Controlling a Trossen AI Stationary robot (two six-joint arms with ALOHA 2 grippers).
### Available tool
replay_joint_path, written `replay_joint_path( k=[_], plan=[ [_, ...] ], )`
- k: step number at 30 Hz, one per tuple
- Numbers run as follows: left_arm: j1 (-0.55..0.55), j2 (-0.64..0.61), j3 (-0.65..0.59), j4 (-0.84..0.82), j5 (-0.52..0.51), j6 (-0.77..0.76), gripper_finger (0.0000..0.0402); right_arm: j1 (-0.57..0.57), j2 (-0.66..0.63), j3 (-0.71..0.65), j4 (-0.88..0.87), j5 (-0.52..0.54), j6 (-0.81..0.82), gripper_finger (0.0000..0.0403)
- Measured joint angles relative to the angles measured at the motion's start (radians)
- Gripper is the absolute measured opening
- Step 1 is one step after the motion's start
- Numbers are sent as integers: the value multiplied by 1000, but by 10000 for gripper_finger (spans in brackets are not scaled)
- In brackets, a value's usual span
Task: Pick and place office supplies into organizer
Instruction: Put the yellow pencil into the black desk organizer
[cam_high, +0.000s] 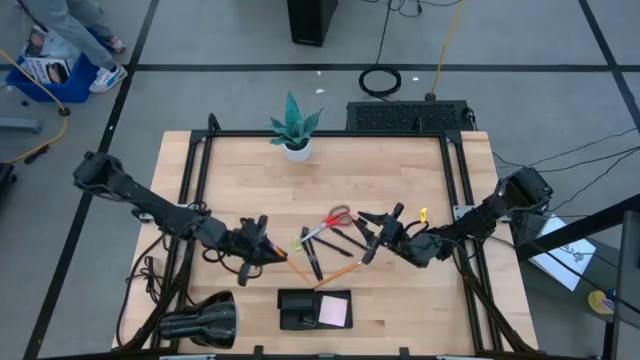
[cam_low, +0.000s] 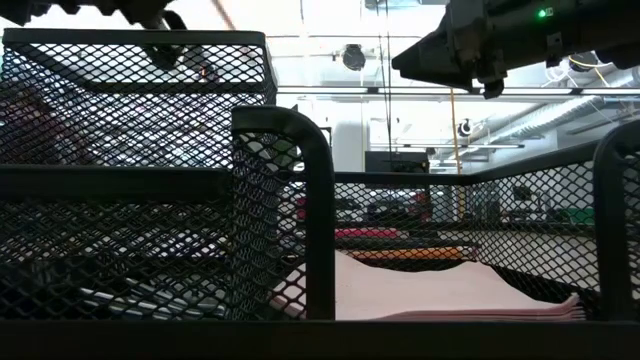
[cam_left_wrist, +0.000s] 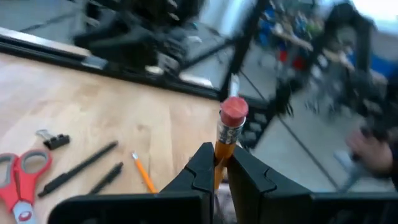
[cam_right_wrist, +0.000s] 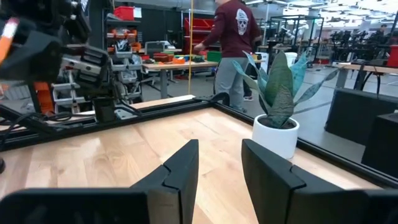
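Seen from above, a pale wooden table (cam_high: 400, 290) carries two dark robot arms. At the near left corner lies a black rounded lamp-like cylinder (cam_high: 200, 322). Just right of it, the left gripper (cam_high: 268, 252) hovers over the table left of centre; its fingers (cam_left_wrist: 202, 171) are pressed together on an orange pencil with a pink eraser (cam_left_wrist: 226, 134), whose lower end sticks out beyond them.

At the near edge, centre, sits the low black mesh organizer tray (cam_high: 298, 310) with a pale pink square note pad (cam_high: 335, 311) in its right compartment. In the table-level view the tray's mesh lets the room beyond it show through.

On the table's middle lie red-handled scissors (cam_high: 338, 218), thin black pens (cam_high: 314, 258), another orange pencil (cam_high: 340, 272) and a small black clip (cam_left_wrist: 56, 140); these are small and hard to tell apart from above. A teal plant in a white pot (cam_high: 296, 130) stands far, centre.

Right of the supplies, the right gripper (cam_high: 374, 236) hangs with fingers (cam_right_wrist: 180, 171) spread apart, holding nothing. A person in a dark red top (cam_right_wrist: 233, 43) stands in the room beyond.
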Motion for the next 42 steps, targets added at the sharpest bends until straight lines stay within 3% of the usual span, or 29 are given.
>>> replay_joint_path(
  k=[10,25,42],
  plan=[
    [0,-94,0,-84,96,95,30,-1,0,0,-1,0,5,116],
    [-11,-65,0,-143,301,206,31,-1,0,0,-31,-1,26,116],
    [-10,85,0,-119,297,236,31,-1,0,0,-33,-1,24,116]
  ],
)
